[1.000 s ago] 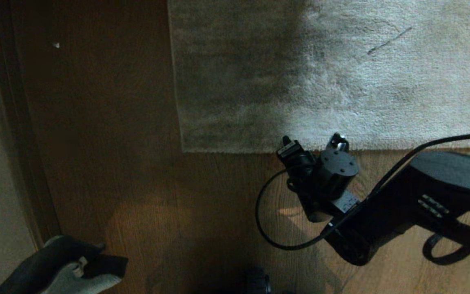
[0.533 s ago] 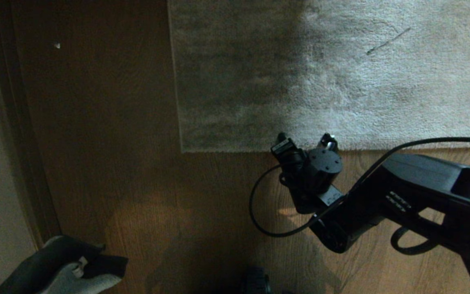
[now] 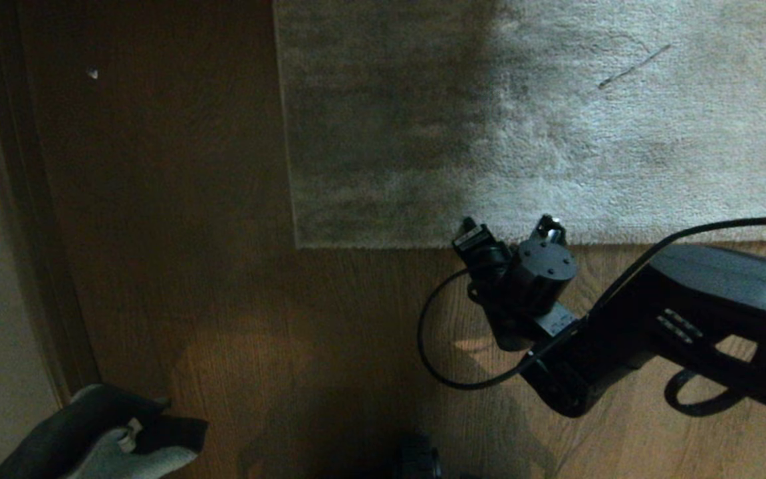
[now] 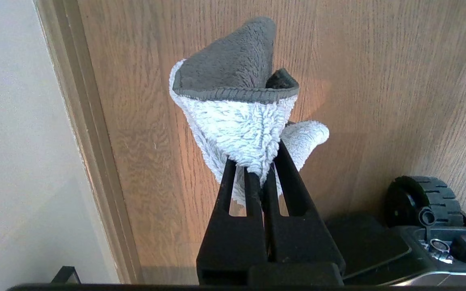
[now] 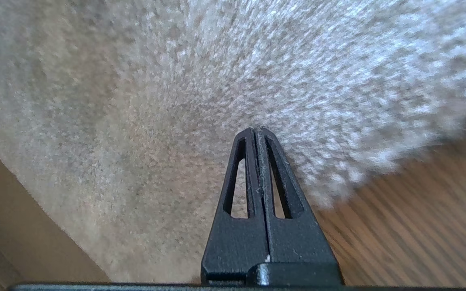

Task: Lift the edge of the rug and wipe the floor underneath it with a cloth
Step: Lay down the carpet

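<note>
The light grey-beige rug (image 3: 556, 120) lies flat at the far side, and the rug edge (image 3: 383, 245) runs straight from its square corner (image 3: 298, 245). Brown plank floor (image 3: 223, 299) fills the near side. My right wrist (image 3: 536, 273) hangs over that edge. In the right wrist view my right gripper (image 5: 256, 130) is shut with nothing in it, its tips at the rug (image 5: 156, 81) pile just inside the border, beside the floor (image 5: 419, 226). My left gripper (image 4: 253, 169) is shut on the cloth (image 4: 237, 117), which also shows low at the left as a bunched cloth (image 3: 117, 439).
A wall and dark baseboard (image 3: 17, 233) run along the left. A black cable (image 3: 433, 359) loops off the right arm. The robot base's wheel (image 4: 423, 198) sits close by the left gripper. A thin dark streak (image 3: 632, 66) marks the rug, and a white speck (image 3: 92, 73) lies on the floor.
The right arm swayed a little to the left along the rug edge and came back, ending about where it began. The rug stays flat; the cloth and left gripper have not moved.
</note>
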### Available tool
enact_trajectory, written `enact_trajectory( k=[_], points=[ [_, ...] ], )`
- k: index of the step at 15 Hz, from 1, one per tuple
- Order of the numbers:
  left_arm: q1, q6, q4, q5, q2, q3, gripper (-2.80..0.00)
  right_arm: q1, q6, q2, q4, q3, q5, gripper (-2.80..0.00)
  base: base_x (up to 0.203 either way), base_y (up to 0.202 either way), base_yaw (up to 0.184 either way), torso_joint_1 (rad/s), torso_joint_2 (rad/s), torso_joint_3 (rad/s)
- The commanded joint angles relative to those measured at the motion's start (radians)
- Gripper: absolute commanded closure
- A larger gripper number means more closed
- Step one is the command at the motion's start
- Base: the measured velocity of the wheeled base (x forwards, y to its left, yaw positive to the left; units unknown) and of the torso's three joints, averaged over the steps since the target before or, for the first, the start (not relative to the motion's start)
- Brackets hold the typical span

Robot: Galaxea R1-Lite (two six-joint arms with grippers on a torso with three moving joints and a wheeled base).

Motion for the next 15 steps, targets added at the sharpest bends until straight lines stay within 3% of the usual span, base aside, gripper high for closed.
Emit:
enact_trajectory(
  k=[1, 9, 15],
  points=[
    [0.0, -0.001, 0.0, 0.0, 0.0, 0.0, 0.0, 0.026, 0.009, -0.09, -0.05, 0.088, 0.001, 0.0, 0.0, 0.0, 0.0, 0.0, 0.0, 0.0],
    [0.0, -0.001, 0.0, 0.0, 0.0, -0.001, 0.0, 0.179, -0.013, -0.285, -0.05, 0.388, 0.07, 0.0, 0.0, 0.0, 0.0, 0.0, 0.0, 0.0],
    [0.0, -0.001, 0.0, 0.0, 0.0, 0.0, 0.0, 0.185, -0.266, -0.449, -0.05, 0.548, 0.106, 0.0, 0.0, 0.0, 0.0, 0.0, 0.0, 0.0]
  ],
)
